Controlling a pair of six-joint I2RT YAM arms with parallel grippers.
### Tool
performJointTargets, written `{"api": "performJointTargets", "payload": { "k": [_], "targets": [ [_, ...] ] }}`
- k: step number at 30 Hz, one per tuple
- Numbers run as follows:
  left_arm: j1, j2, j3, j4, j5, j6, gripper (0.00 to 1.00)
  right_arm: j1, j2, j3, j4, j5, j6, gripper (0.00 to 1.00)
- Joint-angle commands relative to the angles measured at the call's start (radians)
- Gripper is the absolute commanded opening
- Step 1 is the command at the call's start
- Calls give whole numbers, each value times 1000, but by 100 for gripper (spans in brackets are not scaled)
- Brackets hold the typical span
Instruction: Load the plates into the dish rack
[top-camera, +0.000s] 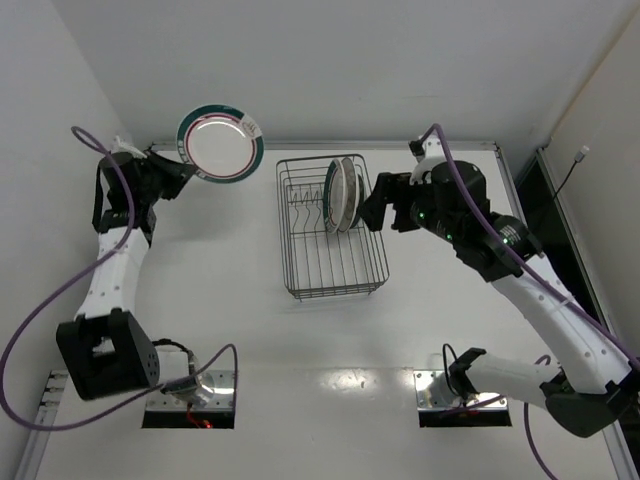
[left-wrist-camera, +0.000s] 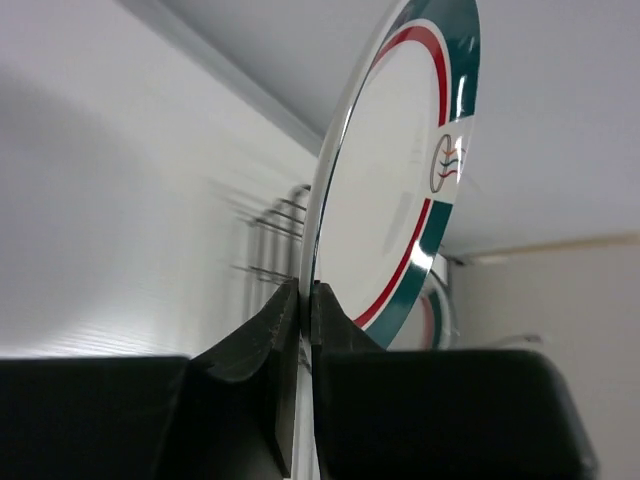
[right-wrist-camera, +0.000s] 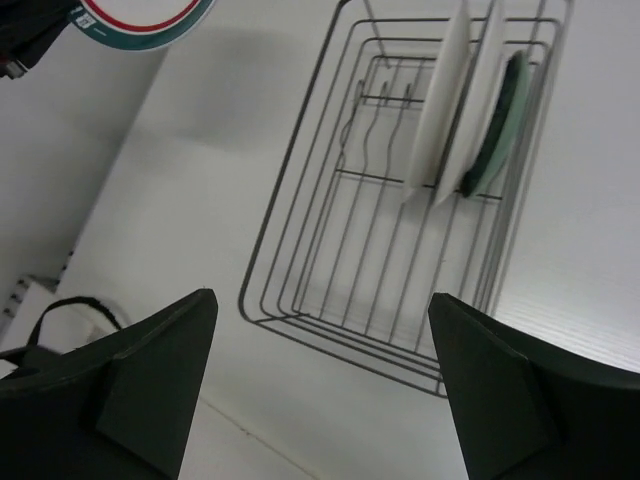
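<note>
Jaws, left gripper (top-camera: 178, 172): clamped edge-on upon the rim of the teal-rimmed plate (top-camera: 220, 143), white with a thin red ring and a small logo; plate held aloft at 10 o'clock from the dish rack (top-camera: 284, 225), well apart from it; jaws, right gripper (top-camera: 384, 208): spread wide, holding nothing, just beside the rack's 3 o'clock side; racked plates (top-camera: 341, 193): three, upright on edge, at the rack's 1 o'clock corner; two white-faced, then one teal plate (right-wrist-camera: 507, 115); white table (top-camera: 250, 350) beneath.
</note>
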Motion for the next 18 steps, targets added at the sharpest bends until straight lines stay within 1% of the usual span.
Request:
{"api": "performJointTargets", "payload": {
  "k": [1, 2, 3, 4, 5, 8, 10, 11, 12, 14, 15, 18],
  "targets": [
    [-12, -124, -100, 141, 233, -88, 0, -41, -26, -133, 283, -277, 68, 84],
    [-30, -150, -161, 158, 248, -129, 0, -54, -37, -159, 332, -327, 89, 84],
    [-39, -200, -189, 177, 279, -149, 0, -69, -37, -207, 427, -372, 114, 86],
    [-48, -224, -219, 195, 296, -172, 0, -90, -37, -227, 466, -416, 142, 86],
    [-70, -247, -277, 239, 319, -219, 0, -100, -37, -271, 498, -416, 200, 86],
    [-108, -331, -341, 281, 328, -260, 0, -143, -28, -339, 667, -479, 302, 86],
    [-166, -368, -351, 272, 307, -270, 0, -164, 4, -384, 775, -534, 349, 86],
    [-188, -368, -351, 272, 307, -270, 0, -164, 20, -393, 794, -544, 379, 86],
    [-234, -379, -351, 272, 307, -284, 0, -164, 38, -393, 805, -553, 380, 86],
    [-283, -379, -351, 309, 295, -304, 0, -173, 77, -402, 805, -553, 390, 86],
    [-335, -388, -361, 309, 285, -313, 0, -173, 112, -402, 805, -565, 402, 86],
    [-419, -388, -349, 320, 253, -323, 0, -183, 146, -453, 869, -588, 444, 83]
  ]
}}
